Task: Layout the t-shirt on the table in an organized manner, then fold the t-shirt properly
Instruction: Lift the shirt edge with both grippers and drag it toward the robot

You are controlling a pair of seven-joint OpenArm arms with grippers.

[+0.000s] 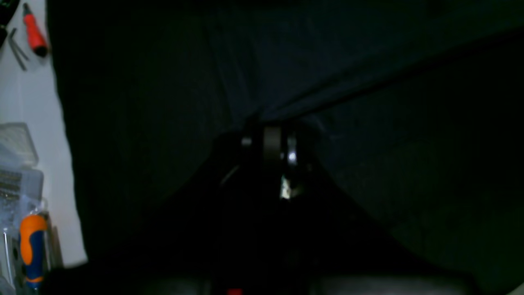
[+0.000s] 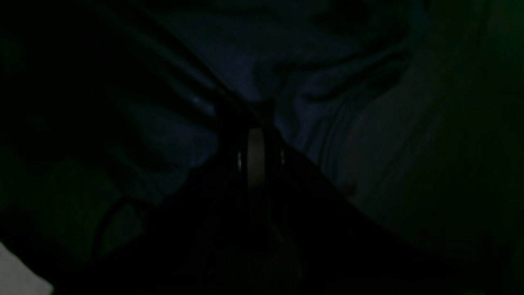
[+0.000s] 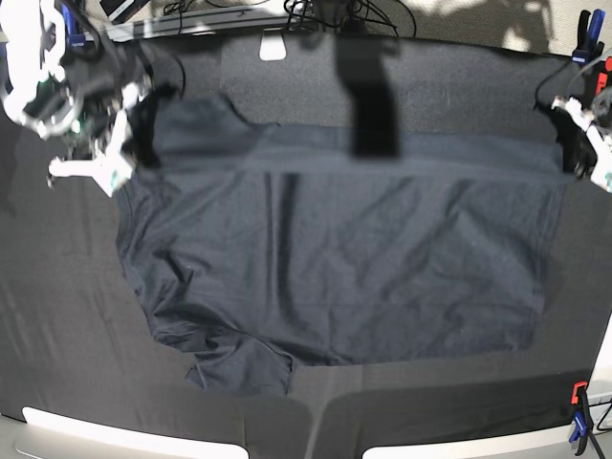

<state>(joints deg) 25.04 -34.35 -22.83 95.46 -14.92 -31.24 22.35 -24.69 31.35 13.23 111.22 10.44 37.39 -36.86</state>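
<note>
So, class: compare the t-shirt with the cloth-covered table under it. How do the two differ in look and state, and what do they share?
The t-shirt has a bluish sheen; the table cloth is matte black. The t-shirt is rumpled, with a sleeve sticking out at the near edge; the table cloth lies flat with straight crease lines. The t-shirt is gripped at both far corners by the left pincer and right pincer; the table is held by corner clamps. Both are dark fabric.

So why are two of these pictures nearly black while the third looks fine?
Left wrist view: very dark, since the dark t-shirt and black table cloth fill most of it; only the pale strip with tools is lit. Right wrist view: darker still and soft, folds barely showing. Base view: evenly lit, though the right gripper is motion-blurred and a dark out-of-focus shape hangs near the top.
</note>
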